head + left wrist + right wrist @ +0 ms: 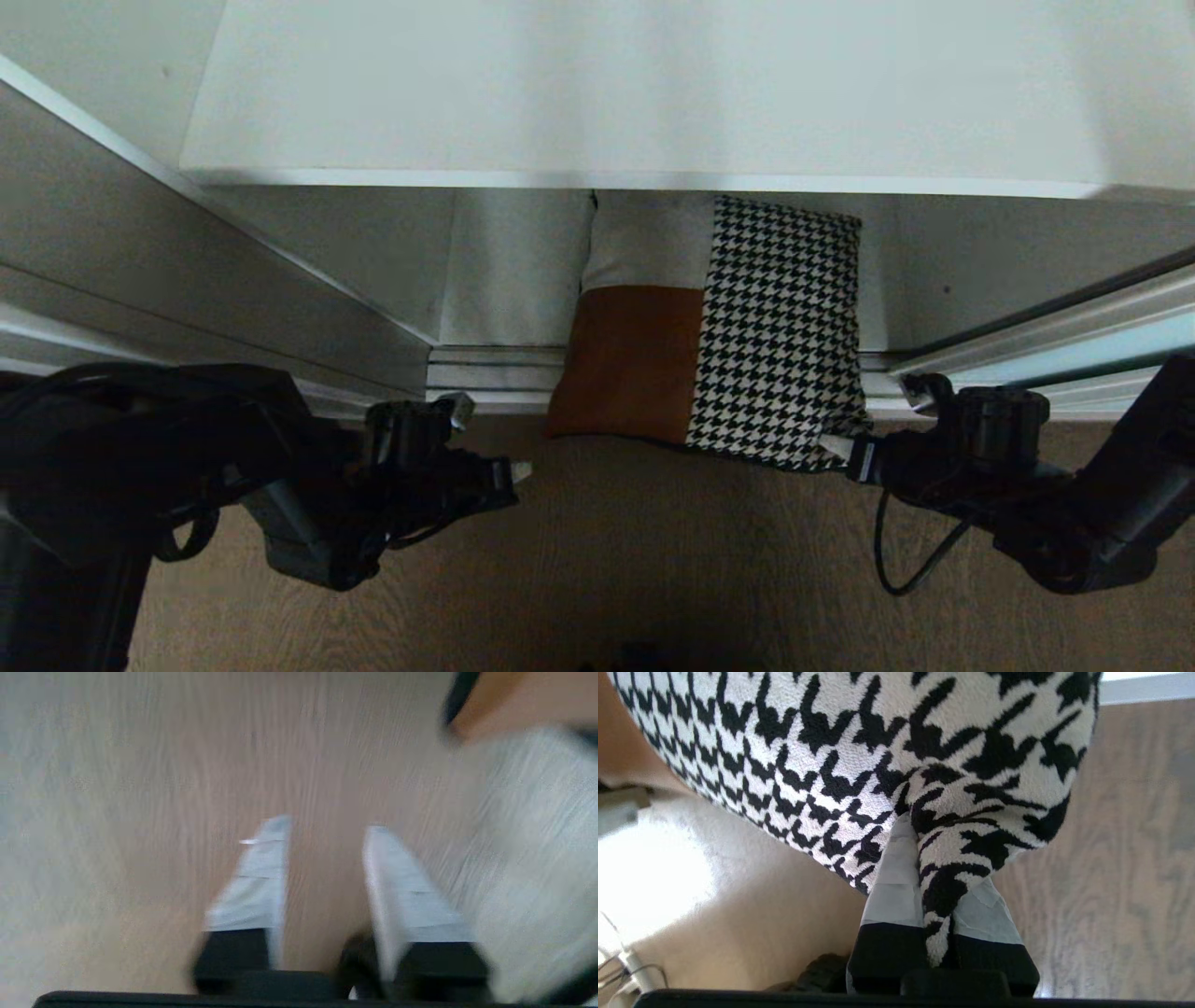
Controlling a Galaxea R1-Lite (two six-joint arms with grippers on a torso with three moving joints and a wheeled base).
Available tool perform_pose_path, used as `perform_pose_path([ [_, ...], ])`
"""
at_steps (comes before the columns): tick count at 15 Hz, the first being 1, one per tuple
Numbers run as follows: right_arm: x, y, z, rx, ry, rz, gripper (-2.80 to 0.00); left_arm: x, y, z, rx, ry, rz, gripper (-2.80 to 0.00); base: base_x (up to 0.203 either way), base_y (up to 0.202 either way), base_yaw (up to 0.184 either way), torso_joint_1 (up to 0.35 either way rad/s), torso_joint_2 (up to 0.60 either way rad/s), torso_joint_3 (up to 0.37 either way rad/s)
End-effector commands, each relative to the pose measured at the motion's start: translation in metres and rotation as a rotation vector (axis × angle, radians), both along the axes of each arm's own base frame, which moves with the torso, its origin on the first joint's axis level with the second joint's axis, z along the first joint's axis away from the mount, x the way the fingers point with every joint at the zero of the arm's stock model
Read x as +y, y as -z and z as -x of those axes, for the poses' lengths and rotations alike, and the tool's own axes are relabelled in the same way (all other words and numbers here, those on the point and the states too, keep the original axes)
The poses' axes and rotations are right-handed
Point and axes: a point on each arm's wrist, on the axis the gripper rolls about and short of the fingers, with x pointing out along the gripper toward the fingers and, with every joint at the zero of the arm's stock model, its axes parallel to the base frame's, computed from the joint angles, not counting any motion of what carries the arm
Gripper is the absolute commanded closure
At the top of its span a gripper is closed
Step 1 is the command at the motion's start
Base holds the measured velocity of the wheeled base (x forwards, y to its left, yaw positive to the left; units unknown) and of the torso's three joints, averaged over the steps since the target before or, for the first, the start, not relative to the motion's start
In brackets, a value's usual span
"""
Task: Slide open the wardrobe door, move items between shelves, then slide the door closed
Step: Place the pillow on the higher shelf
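The patchwork cushion (719,327) of rust-brown, cream and houndstooth lies half on the wardrobe's bottom shelf (504,271), under the white upper shelf (653,93). Its front edge hangs out over the door track onto the floor. My right gripper (840,448) is shut on the cushion's near right houndstooth corner; in the right wrist view the cushion (887,742) has its fabric bunched between the fingers of this gripper (934,858). My left gripper (490,439) hangs just left of the rust corner, not touching it. In the left wrist view the left gripper (327,826) is open and empty over the floor. The sliding wardrobe door (1074,359) stands slid aside at the right.
A grey panel (187,280) runs along the left of the opening. The silver door track (495,373) crosses in front of the bottom shelf. Wooden floor (635,560) fills the foreground between both arms. The cushion's rust corner (514,700) shows in the left wrist view.
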Motion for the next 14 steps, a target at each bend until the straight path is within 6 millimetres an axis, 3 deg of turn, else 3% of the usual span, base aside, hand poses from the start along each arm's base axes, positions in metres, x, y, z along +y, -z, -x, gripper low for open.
perform_pose_path([
  [1, 0.004, 0.002, 0.000, 0.002, -0.013, -0.003, 0.00, -0.004, -0.004, -0.008, -0.026, 0.001, 0.021, -2.80, 0.000, 0.000, 0.000, 0.000, 0.00, 0.000],
  [7, 0.000, 0.000, 0.003, 0.003, -0.004, 0.000, 0.00, -0.023, -0.033, -0.026, -0.075, -0.022, 0.187, -2.80, 0.000, 0.000, 0.000, 0.000, 0.00, 0.000],
  [10, 0.002, 0.000, 0.003, 0.002, -0.010, 0.000, 0.00, -0.030, -0.044, -0.047, -0.142, -0.015, 0.212, -2.80, 0.000, 0.000, 0.000, 0.000, 0.00, 0.000],
  [14, 0.003, 0.000, 0.002, 0.015, -0.014, 0.003, 0.00, -0.050, -0.059, -0.040, -0.159, 0.036, 0.229, -2.80, 0.000, 0.000, 0.000, 0.000, 0.00, 0.000],
])
